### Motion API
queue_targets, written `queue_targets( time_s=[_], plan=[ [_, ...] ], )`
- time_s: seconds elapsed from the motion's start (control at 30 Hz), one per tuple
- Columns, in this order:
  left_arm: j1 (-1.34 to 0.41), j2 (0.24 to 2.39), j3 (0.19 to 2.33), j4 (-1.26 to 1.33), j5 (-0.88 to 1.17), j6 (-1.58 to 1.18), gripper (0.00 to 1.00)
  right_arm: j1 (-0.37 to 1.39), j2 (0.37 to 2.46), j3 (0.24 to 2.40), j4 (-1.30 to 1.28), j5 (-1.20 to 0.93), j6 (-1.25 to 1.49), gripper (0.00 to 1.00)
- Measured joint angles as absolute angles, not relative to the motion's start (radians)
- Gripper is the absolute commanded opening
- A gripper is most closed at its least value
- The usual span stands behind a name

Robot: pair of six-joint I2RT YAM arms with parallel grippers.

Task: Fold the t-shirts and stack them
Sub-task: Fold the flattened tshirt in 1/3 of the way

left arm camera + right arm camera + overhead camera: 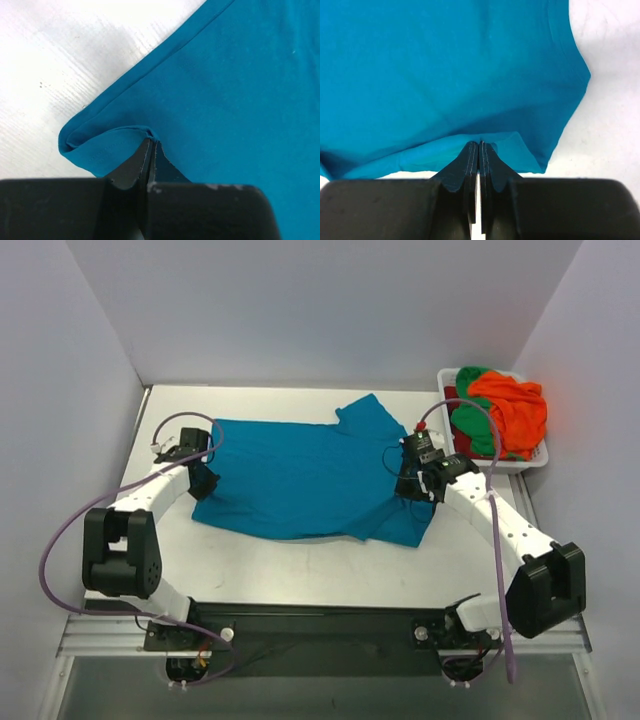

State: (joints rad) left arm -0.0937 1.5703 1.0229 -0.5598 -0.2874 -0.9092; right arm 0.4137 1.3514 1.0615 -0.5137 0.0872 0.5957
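A teal blue t-shirt (300, 475) lies spread across the middle of the white table. My left gripper (204, 476) is shut on its left hem, where the cloth bunches at the fingertips (148, 145). My right gripper (412, 484) is shut on the shirt's right side near a sleeve, with the fabric pinched and lifted at its tips (479, 146). Orange (515, 408), green (470, 420) and dark red t-shirts lie piled in a white basket (540, 458) at the back right.
White walls enclose the table on three sides. The basket stands close to the right arm's wrist. Bare table (300, 570) shows in front of the shirt and along the far edge.
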Motion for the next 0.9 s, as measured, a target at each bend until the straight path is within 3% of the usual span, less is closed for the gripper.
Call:
queue_targets(
  time_s=[0.9],
  plan=[
    [-0.007, 1.667, 1.127, -0.525, -0.232, -0.94, 0.0, 0.247, 1.455, 1.163, -0.471, -0.024, 0.518, 0.0]
  ],
)
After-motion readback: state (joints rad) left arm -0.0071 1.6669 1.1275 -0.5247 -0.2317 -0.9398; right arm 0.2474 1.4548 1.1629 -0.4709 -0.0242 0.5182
